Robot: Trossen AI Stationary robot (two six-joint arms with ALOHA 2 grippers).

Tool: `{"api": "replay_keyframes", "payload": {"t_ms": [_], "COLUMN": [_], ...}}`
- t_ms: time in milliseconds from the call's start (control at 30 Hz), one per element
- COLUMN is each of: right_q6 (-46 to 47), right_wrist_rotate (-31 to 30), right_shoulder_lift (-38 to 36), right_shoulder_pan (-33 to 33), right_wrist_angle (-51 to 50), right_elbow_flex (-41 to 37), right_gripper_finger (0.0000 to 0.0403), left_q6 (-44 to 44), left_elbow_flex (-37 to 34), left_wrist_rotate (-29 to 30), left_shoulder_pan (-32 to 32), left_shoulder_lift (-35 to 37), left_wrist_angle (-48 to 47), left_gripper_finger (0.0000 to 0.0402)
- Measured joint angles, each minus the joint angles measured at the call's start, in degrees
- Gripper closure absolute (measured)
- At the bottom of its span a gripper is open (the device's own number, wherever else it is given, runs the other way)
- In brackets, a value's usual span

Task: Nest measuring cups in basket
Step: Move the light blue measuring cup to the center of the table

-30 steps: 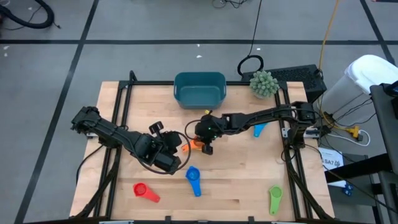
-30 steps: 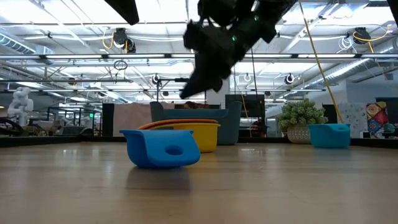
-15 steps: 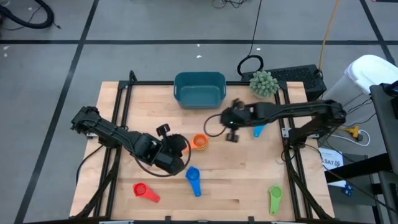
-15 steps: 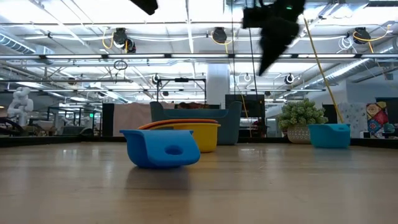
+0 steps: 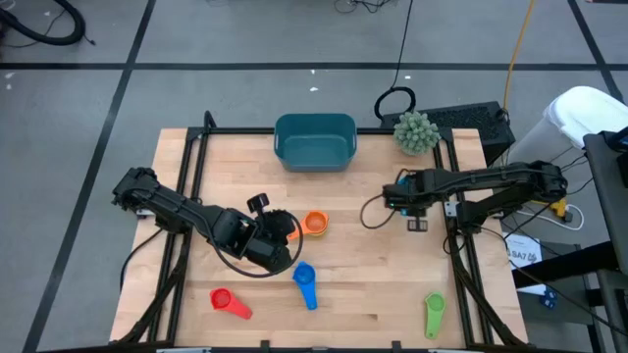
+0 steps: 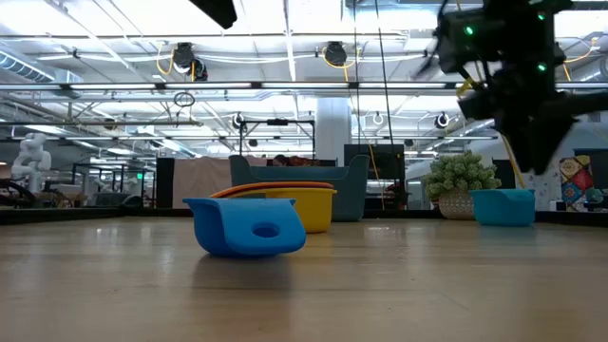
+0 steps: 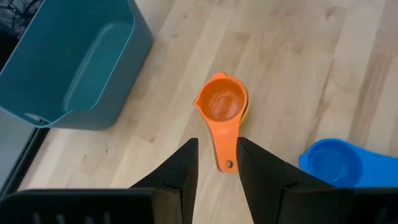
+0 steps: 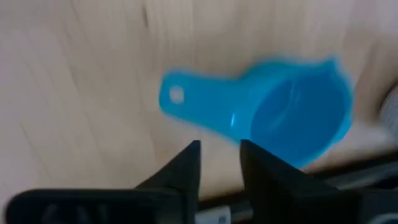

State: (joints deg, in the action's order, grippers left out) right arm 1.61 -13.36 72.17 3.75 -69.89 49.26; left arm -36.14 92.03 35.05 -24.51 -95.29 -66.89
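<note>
An orange cup sits nested in a yellow cup at mid-table. My left gripper is open, its fingers on either side of the orange handle's free end, apart from it. My right gripper is open and hovers over a light blue cup near the table's right edge, which it hides in the high view. The dark blue cup, red cup and green cup lie along the near side. The teal basket stands at the far edge.
A spiky green plant ball sits at the far right corner beside the basket. Black frame rails run along the table's left and right sides. Bare wood lies between the orange cup and the right gripper.
My right gripper has left the orange cup, risen and swept toward the table's right edge, then come down over the light blue cup. The orange cup has stayed nested in the yellow one. My left gripper has edged slightly toward the orange cup.
</note>
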Motion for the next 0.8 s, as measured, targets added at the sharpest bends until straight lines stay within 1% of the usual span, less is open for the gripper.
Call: {"api": "replay_keyframes", "payload": {"t_ms": [167,300,433,800], "right_q6": [0.7,-0.8,-2.9,-6.2], "right_wrist_rotate": [-0.3,-4.1,-4.8,-4.6], "right_shoulder_lift": [-2.5,-4.2,-5.2,-5.1], "right_shoulder_pan": [0.0,-0.1,0.1,0.4], "right_wrist_angle": [-0.4,0.0,1.4,6.7], "right_elbow_flex": [-3.4,-3.3,-3.3,-3.4], "right_gripper_finger": [0.0227,0.0204,0.0198,0.0201], "left_q6": [0.1,0.3,0.3,0.1], "left_elbow_flex": [0.0,0.0,0.0,0.0], "left_wrist_rotate": [0.0,0.0,0.0,0.0], "left_shoulder_pan": [0.2,0.2,0.2,0.2], "left_shoulder_lift": [0.0,0.0,0.0,0.0], "left_wrist_angle": [-0.5,-0.6,-0.6,-1.7], "left_gripper_finger": [0.0289,0.0289,0.0289,0.0289]}}
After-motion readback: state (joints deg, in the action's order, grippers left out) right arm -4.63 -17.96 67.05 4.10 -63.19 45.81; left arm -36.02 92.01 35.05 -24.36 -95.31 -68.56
